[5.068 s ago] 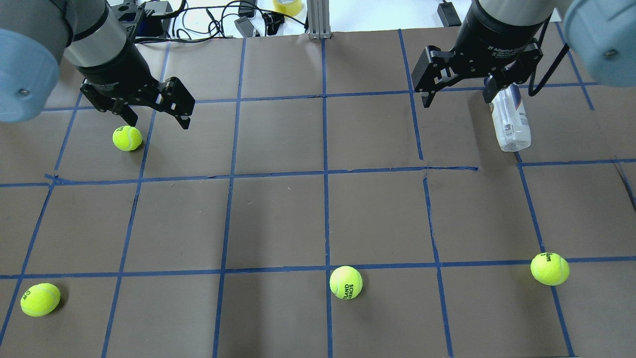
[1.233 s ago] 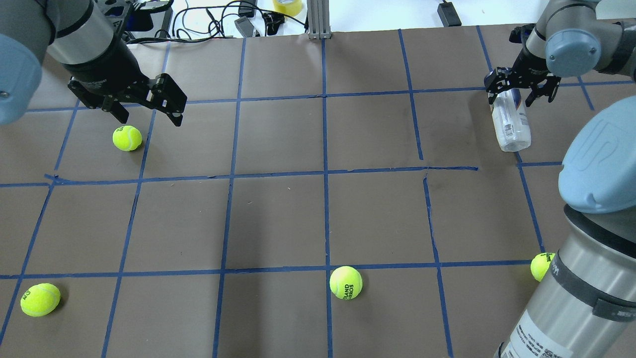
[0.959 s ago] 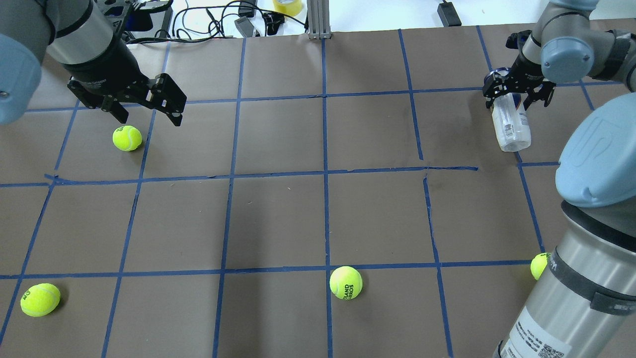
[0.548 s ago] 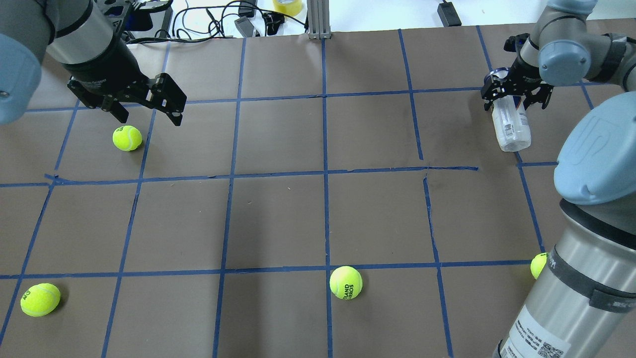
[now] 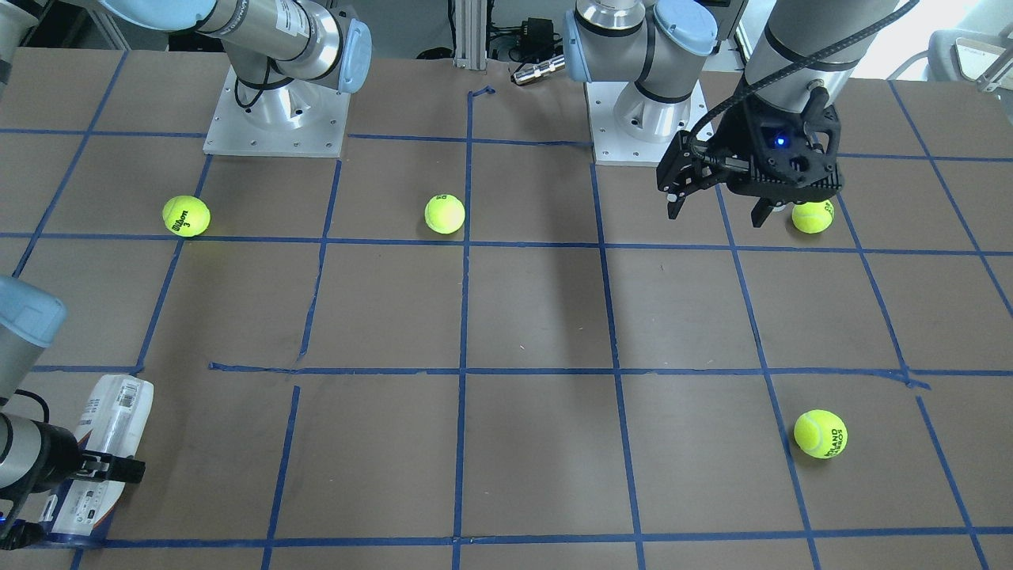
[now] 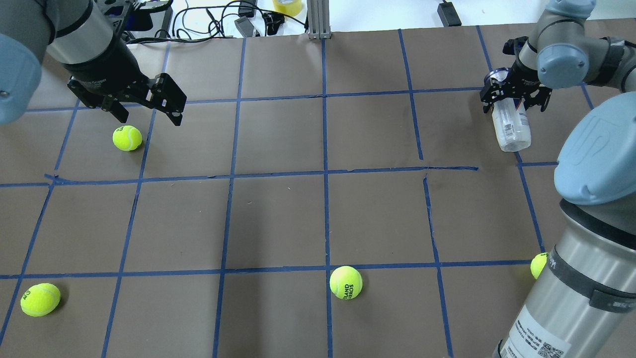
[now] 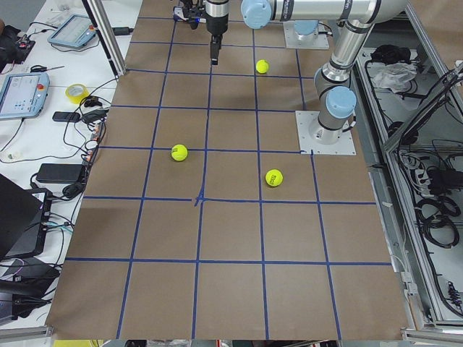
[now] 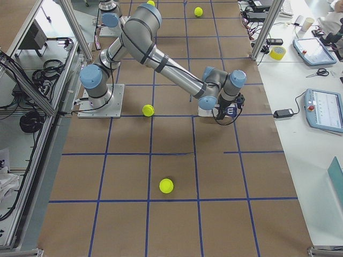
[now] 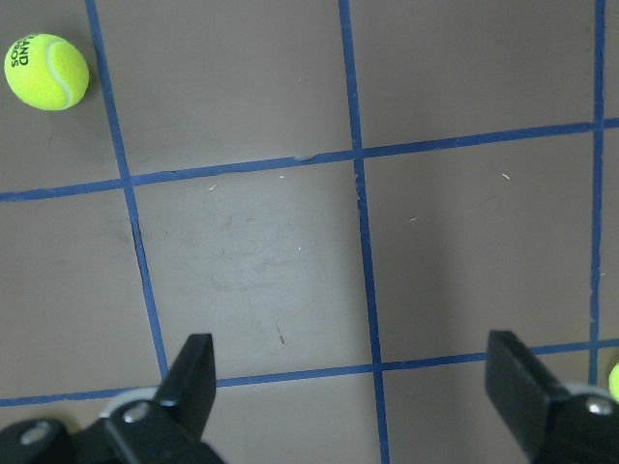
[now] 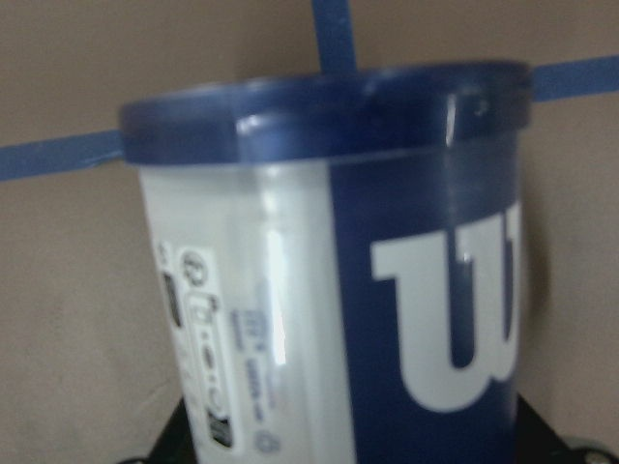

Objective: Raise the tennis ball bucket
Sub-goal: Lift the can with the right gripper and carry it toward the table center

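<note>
One tennis ball (image 5: 186, 216) reads "Wilson 3", a second ball (image 6: 346, 282) "OLAND ARROS", the tennis ball bucket (image 10: 329, 290) "W".

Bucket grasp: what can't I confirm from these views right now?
- Whether the right hand pinches the bucket: too small overhead, and cropped at the edges of the front and wrist views.
- Whether the bucket is off the table: no view shows a gap.
- One ball: half hidden behind the right arm overhead.

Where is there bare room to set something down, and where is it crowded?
Bare: the middle squares between the far-left ball, the bucket and the near centre ball. Crowded: the far right corner, with right gripper and bucket.
</note>
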`<state>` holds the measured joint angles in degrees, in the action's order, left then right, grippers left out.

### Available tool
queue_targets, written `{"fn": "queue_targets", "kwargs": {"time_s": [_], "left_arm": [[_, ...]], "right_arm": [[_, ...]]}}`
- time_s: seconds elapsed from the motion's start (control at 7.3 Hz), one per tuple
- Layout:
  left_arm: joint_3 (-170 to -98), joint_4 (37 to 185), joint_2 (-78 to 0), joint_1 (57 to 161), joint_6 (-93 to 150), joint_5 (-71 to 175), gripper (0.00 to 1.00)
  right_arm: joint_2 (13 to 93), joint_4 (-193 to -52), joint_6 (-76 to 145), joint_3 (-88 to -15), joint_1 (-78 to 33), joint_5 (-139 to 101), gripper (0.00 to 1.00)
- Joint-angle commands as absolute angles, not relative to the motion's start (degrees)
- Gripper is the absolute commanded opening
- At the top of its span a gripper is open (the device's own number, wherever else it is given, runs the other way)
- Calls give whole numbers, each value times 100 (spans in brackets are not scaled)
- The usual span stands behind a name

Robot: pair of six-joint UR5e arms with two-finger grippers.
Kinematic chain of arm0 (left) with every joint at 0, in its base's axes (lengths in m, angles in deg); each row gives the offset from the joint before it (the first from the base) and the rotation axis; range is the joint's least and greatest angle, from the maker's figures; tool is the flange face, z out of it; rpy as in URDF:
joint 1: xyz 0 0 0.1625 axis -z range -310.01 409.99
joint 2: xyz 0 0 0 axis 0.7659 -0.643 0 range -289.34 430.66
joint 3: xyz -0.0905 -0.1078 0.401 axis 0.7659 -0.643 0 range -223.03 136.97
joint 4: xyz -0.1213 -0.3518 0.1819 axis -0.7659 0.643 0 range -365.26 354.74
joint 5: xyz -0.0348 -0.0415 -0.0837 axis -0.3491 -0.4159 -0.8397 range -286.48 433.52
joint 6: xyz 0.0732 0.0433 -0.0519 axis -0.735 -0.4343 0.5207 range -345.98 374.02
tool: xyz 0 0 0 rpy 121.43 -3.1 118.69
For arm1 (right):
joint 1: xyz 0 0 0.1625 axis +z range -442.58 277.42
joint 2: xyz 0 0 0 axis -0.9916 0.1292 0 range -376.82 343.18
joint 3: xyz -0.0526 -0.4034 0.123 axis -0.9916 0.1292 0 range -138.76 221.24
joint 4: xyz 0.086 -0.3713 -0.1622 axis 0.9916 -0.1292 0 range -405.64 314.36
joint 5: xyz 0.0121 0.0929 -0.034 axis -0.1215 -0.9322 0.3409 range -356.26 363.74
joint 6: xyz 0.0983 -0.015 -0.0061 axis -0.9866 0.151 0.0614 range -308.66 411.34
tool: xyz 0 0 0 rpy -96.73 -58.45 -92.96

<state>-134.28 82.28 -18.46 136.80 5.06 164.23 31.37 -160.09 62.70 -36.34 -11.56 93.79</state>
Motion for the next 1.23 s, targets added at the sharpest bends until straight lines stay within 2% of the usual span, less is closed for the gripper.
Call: {"fn": "queue_targets", "kwargs": {"time_s": [0.0,0.27,0.68,1.1], "left_arm": [[-13435,8228,-1846,13673,506,16422,100],[-13426,8220,-1846,13674,506,16422,100],[-13426,8220,-1837,13673,506,16414,100],[-13426,8220,-1846,13647,506,16422,100]], "right_arm": [[3126,-16017,6442,-3646,-1156,9383,83],[3179,-16017,6540,-3637,-1156,9383,75],[3362,-15903,6838,-3637,-1034,9374,75],[4029,-15534,6918,-3750,-9,9392,77]]}}
